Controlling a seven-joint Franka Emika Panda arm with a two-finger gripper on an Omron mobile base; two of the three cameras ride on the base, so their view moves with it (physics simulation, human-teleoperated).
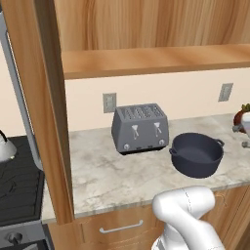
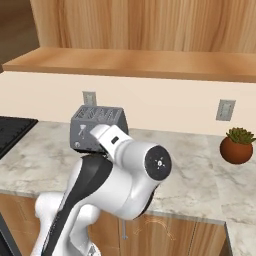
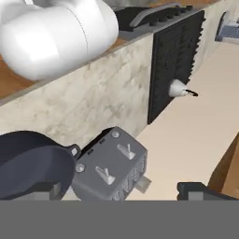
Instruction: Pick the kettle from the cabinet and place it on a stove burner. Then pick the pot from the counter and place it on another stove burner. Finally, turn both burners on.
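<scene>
Kettle: small silver-grey kettle with a thin black arched handle, standing on the black ridged stove grate at the left edge of the left base view; in the hand view it reads as a pale cone on the grate. First placement looks done.
Pot: wide, matte, dark blue-grey pot, two small loop handles, no lid, on the counter just beside the toaster. Not yet lifted.
Burners: no flame or glow that I can make out; a knob shows at the stove front, setting too small to read. Judged not yet on.
Left to do: grasp pot, carry it left to a free grate section, then both knobs.
Claw: gripper spread wide and empty, dark tips low in the hand view, hovering above the pot and toaster.
Counter: pale marbled stone, smooth, over light-brown wooden drawers with a silver bar handle.
Toaster: boxy grey metal, slotted top, two levers on the front.
Cabinet: light-brown wood-grain panel standing between stove and counter, shelf above.
Other: terracotta plant pot with a green succulent, well apart on the right.
</scene>
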